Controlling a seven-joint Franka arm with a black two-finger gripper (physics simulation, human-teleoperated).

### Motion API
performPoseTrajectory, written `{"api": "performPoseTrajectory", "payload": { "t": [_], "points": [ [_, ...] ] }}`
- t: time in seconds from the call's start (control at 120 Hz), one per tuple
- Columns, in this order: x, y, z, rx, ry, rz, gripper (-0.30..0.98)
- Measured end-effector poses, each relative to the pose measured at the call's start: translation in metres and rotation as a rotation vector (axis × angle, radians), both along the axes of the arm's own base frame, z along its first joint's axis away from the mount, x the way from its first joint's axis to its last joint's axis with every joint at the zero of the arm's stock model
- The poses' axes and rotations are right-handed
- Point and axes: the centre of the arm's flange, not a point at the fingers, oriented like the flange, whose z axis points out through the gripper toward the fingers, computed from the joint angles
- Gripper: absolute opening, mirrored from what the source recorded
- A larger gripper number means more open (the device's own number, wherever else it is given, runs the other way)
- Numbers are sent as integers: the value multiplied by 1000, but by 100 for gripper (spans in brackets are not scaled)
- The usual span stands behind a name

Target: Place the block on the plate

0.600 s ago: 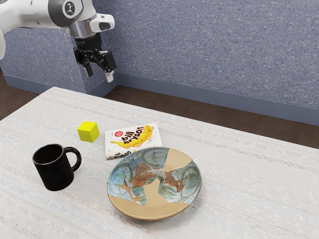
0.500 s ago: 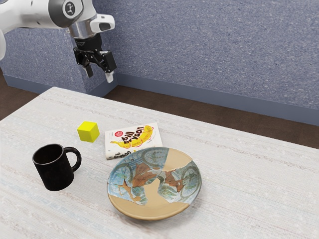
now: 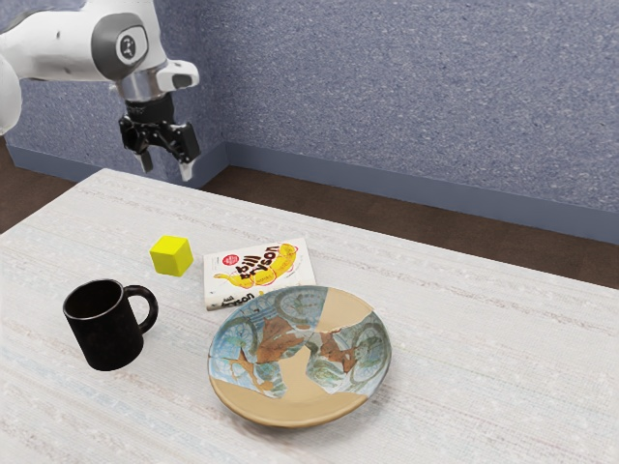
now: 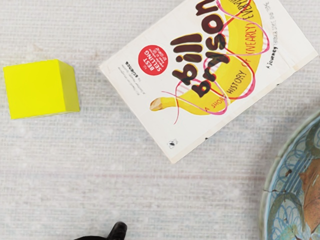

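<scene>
The gripper (image 3: 166, 166), parted and empty, hangs at the exterior view's far left — nearer, the yellow block (image 3: 171, 256) sits left of the book (image 3: 259, 275), the plate (image 3: 290, 416) nearer right. Likely light, stiff — best pinched midway down opposite sides.

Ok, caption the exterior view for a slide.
Fingers open and raised, with the yellow block on the table beside the book, off the plate.

Black mug (image 4: 97, 238) mostly cut off by the wrist view's edge, plate (image 4: 285, 200) and book (image 4: 200, 100) cropped there too, book's spine partly hidden behind the plate in the exterior view, arm (image 3: 53, 46) cut off
</scene>
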Motion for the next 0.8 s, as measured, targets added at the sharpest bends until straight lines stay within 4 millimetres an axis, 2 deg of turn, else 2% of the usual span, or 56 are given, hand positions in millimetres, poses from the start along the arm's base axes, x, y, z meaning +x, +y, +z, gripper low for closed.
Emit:
{"api": "performPoseTrajectory", "payload": {
  "t": [0.067,0.183,0.3,0.442,0.558,0.642,0.8],
  "points": [
    [8,17,-21,11,10,21,69],
    [19,62,-64,32,30,66,69],
    [31,91,-97,49,23,79,69],
    [44,106,-135,53,21,76,69],
    [52,112,-166,54,18,65,69],
    [55,115,-181,51,12,60,69],
    [56,134,-205,15,-5,94,69]
  ]
}}
